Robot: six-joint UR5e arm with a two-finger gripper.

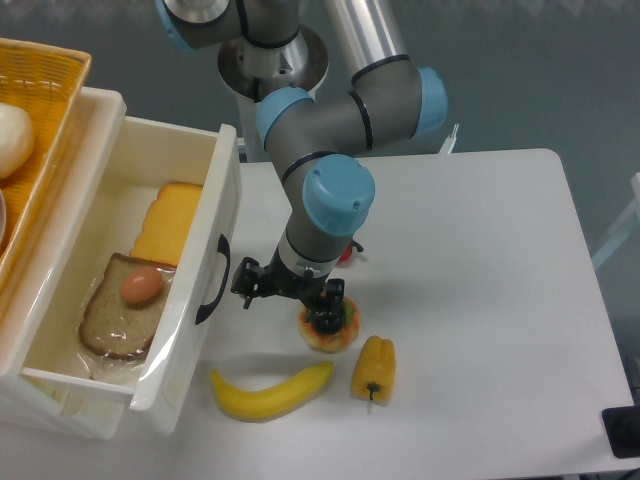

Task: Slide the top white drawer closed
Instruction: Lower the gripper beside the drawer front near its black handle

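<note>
Drawer (150,290) at the table's left edge is fully pulled out with food inside, so nothing's closed yet; gripper (288,290) sits just right of its black handle (213,280), not touching, jaw state unclear.

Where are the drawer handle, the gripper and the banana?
drawer handle (213,279), fixed camera, middle of the black curve.
gripper (290,297), fixed camera, between its fingertips.
banana (271,392), fixed camera, mid-body.
</note>
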